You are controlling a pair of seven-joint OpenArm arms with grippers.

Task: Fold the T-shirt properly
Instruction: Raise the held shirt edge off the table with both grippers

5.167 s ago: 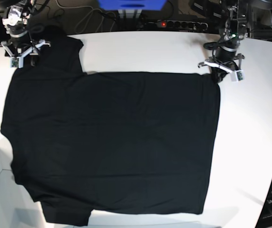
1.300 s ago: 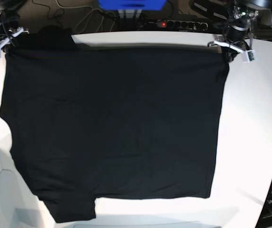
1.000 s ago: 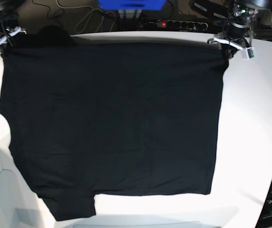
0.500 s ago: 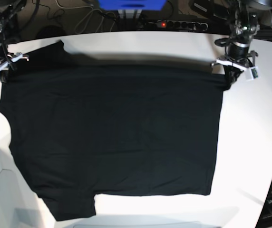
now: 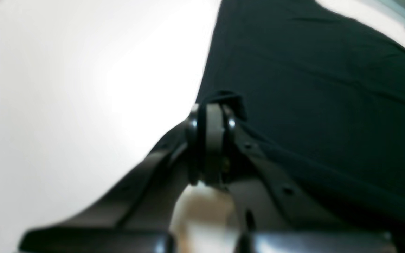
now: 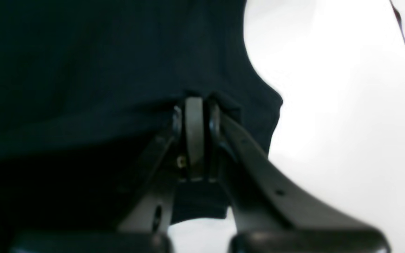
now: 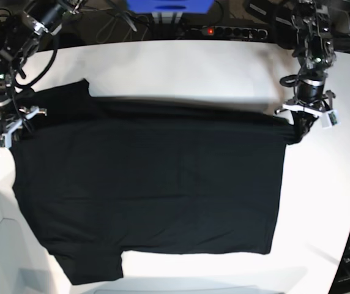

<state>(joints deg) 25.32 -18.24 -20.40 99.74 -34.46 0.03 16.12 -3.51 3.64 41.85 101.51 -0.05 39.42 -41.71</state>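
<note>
The black T-shirt (image 7: 150, 184) lies spread over most of the white table (image 7: 181, 67), its plain side up, one short sleeve (image 7: 92, 266) sticking out at the near left corner in the base view and the other sleeve (image 7: 71, 98) at the far left. The far edge of the cloth is lifted off the table and stretched between the two arms, with a soft shadow on the tabletop just beyond it.

The left gripper (image 7: 298, 125) (on the right side of the base view) has its jaws closed on the far right corner of the shirt; in the left wrist view the left gripper (image 5: 211, 112) pinches a small bunch of black fabric at its tips, with the shirt (image 5: 322, 88) running away to the right and bare table (image 5: 83, 88) to the left.

The right gripper (image 7: 13, 131) is clamped on the far left corner, near the sleeve. In the right wrist view the right gripper (image 6: 195, 102) is pressed together around a fold of the shirt (image 6: 100, 63), with white table (image 6: 336, 123) showing on the right.

Behind the table a black power strip (image 7: 224, 30) with a red light lies among cables
</note>
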